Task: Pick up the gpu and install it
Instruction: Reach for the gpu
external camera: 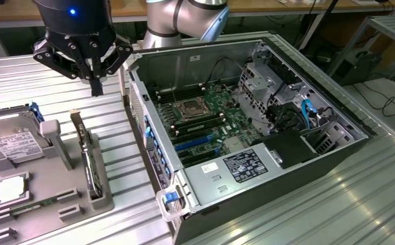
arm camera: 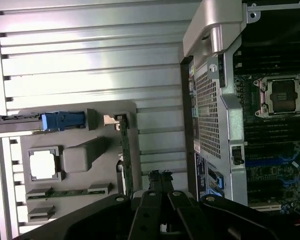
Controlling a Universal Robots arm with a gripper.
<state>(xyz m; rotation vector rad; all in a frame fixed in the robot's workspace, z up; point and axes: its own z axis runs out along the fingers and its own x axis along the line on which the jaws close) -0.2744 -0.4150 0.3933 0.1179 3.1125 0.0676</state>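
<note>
Grey parts tray (external camera: 50, 176) sits closest to me, off to the exterior view's left of the open computer case (external camera: 183, 64), with the hard drive (external camera: 9, 140) on its side away from the case and the gpu (external camera: 85, 145) standing on edge in a slot along the side nearest the case. Higher up, between tray and case wall, the gripper (external camera: 96, 91) hangs above the card without touching it, fingers pinched shut and holding nothing.

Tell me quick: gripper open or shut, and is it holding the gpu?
Gripper: shut, holding nothing; the gpu stands on edge in its grey holder, apart from the fingers.
</note>
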